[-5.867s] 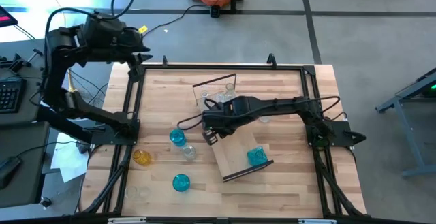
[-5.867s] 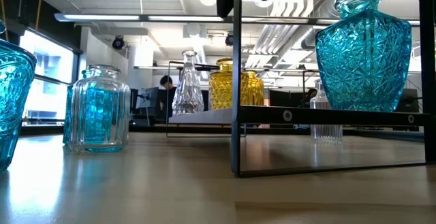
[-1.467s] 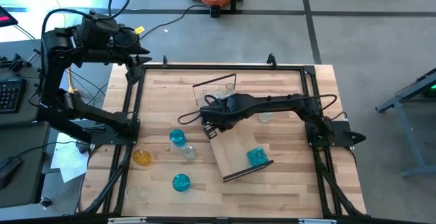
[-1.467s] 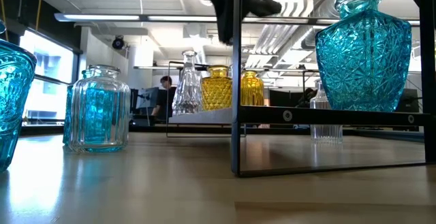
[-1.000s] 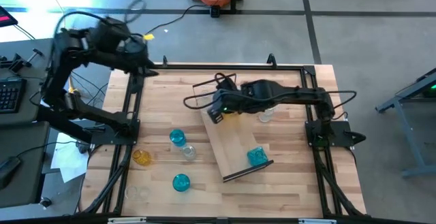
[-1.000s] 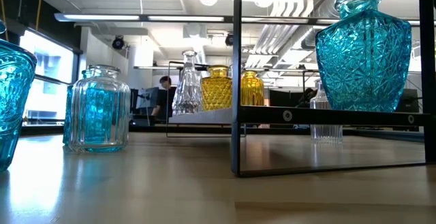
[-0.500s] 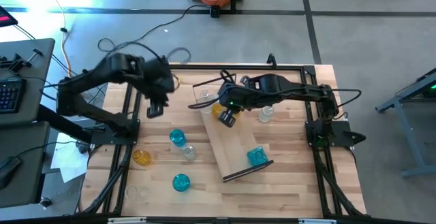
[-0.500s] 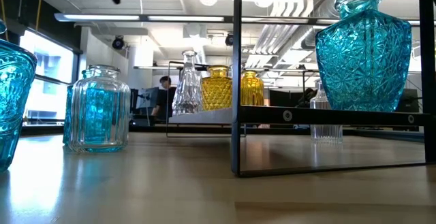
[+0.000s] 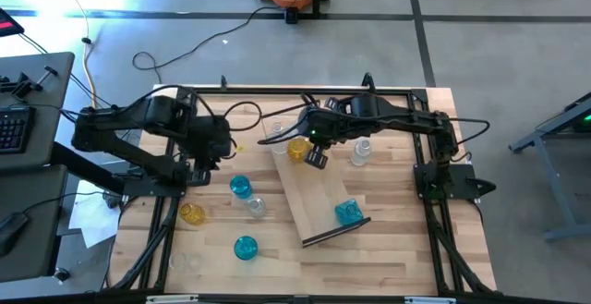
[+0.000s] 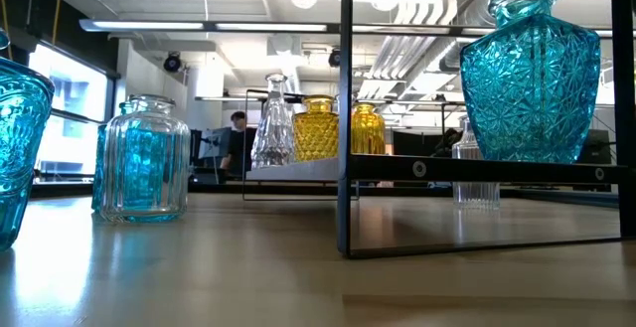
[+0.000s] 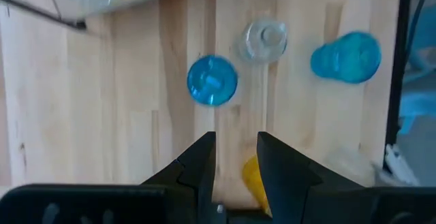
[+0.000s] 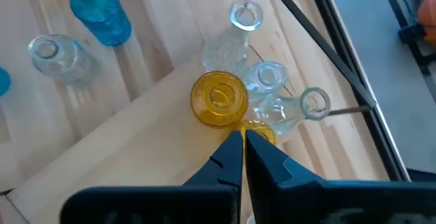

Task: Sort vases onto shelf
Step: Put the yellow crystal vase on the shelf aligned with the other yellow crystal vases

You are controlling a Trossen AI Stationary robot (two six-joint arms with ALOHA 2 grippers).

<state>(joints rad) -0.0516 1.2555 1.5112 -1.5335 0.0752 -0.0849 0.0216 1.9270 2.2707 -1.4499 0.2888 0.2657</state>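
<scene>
We are seeing the right gripper (image 12: 242,142) hovering with its fingers pressed together, empty, above the far end of the shelf (image 9: 319,198). Just ahead of its tips an amber vase (image 12: 219,99) is standing on the plank, with 3 clear vases (image 12: 271,81) clustered beside it. The left gripper (image 11: 235,157) is hanging over the table's left side with a narrow gap between its fingers, holding nothing. Beyond its tips a blue vase (image 11: 212,80), a clear vase (image 11: 264,39) and another blue vase (image 11: 346,57) are standing on the tabletop (image 9: 388,258). A faceted blue vase (image 9: 347,212) is sitting near the shelf's near end.
</scene>
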